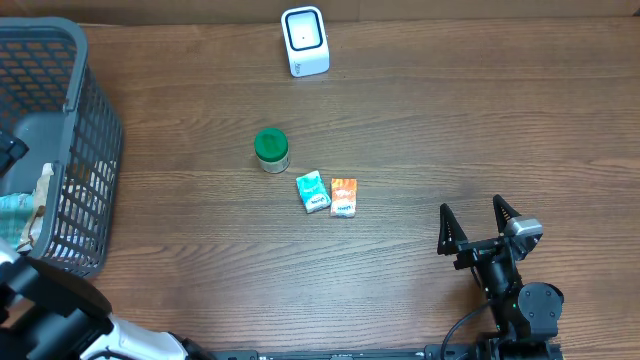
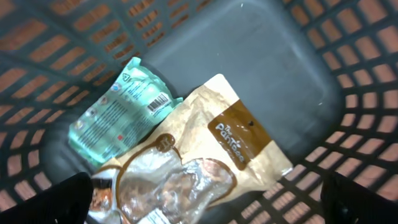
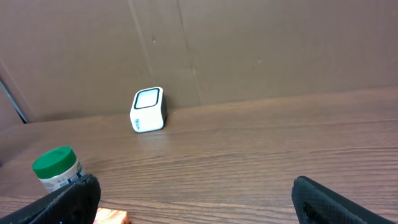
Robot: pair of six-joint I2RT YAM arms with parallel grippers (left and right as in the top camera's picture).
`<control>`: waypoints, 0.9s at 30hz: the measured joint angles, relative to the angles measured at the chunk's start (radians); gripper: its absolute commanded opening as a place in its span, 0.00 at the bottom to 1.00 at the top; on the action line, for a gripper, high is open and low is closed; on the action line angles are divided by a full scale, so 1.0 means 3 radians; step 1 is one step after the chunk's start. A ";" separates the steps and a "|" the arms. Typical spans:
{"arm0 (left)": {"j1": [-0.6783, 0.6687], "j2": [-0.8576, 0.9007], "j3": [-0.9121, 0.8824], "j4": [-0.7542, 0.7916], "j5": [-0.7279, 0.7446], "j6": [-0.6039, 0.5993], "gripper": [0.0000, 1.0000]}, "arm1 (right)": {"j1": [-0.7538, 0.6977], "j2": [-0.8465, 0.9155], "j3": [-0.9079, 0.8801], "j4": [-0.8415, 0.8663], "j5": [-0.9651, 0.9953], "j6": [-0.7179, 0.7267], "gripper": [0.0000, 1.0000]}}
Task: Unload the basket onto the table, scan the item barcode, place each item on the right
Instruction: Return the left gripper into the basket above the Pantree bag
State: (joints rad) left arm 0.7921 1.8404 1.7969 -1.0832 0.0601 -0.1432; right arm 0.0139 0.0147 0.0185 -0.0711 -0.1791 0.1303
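Broadly, the brown wooden table [image 1: 450,110] holds everything, and the grey plastic lattice basket [image 1: 95,150] sits at its left edge. The left gripper [image 2: 208,202] hangs inside that basket with its fingers spread wide and nothing between them. Below it lie a tan-and-brown snack pouch with a clear window [image 2: 205,155] and a mint-green foil pouch [image 2: 118,106] with its barcode facing up. Neither pouch is touched.

The right gripper [image 1: 470,208] stands over bare wood near the table's front right, also splayed open and empty, with its fingers pointing toward the far edge. The white cube-shaped barcode scanner [image 1: 304,41] sits at that far edge, window facing me.

Three things lie out in the middle, and I judge these to be what is left to scan. They are a small jar with a green lid [image 1: 271,149], a small teal packet [image 1: 313,191] and a small orange packet [image 1: 343,197]. The two packets lie flat, side by side and just about touching. Their long axes run roughly toward the scanner, the teal one slightly skewed.

The orange packet lies ahead and to the left of the right fingers, well apart from them. It is still much nearer to them than to the left arm, so the right arm looks better placed. Closing across the packet's narrow width would suit the way those fingers already face.
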 measured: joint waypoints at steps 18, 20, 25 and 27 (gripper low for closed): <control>-0.0066 0.0867 0.0000 -0.0004 0.0224 0.0617 0.85 | -0.0001 0.0000 0.0000 0.0000 0.0001 0.0001 1.00; -0.0071 0.0949 0.0000 -0.0003 0.0223 0.0640 0.86 | -0.0001 0.0000 0.0000 0.0000 0.0001 -0.0001 1.00; -0.0086 0.1003 -0.0010 0.0045 0.0212 0.0679 0.88 | -0.0001 0.0000 0.0000 0.0000 0.0003 0.0000 1.00; -0.0086 0.1003 -0.0010 0.0074 0.0211 0.0689 0.88 | 0.0000 0.0000 0.0000 -0.0001 0.0001 -0.0001 1.00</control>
State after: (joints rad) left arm 0.7662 2.1414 1.7939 -1.0611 0.1234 0.0635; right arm 0.0139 0.0147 0.0185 -0.0715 -0.1787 0.1299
